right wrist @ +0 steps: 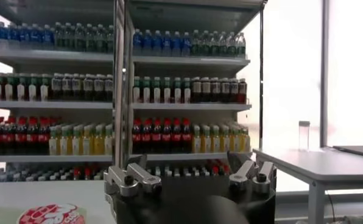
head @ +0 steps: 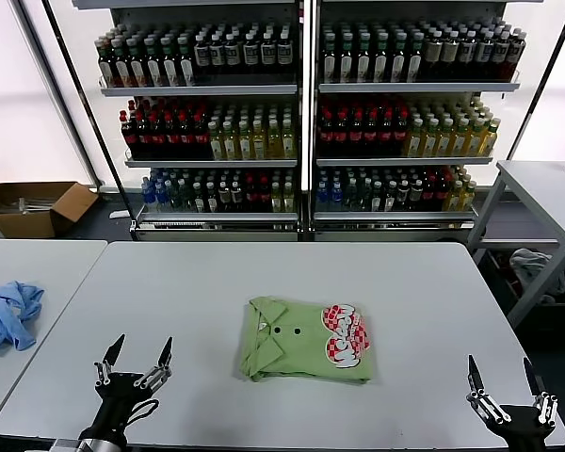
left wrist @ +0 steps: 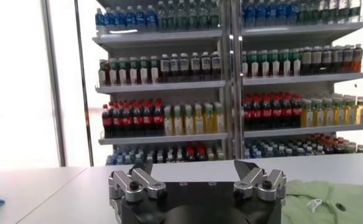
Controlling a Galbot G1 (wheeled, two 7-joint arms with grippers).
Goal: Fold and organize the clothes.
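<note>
I see a blue garment (head: 8,314) at far left on the side table. My left gripper (head: 135,358) sits lower left, fingers wide, holding nothing. Folded green polo shirt (head: 306,341) lies at lower center on the table (head: 424,282). My right gripper (head: 506,377) sits lower right, spread wide, holding nothing.

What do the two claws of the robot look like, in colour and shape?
Both look alike. The left claw and the right claw each have two thin, pointed black fingers on silver-grey metal linkages with dark screws, mounted on a black body. A black cable runs beside the left wrist.
</note>
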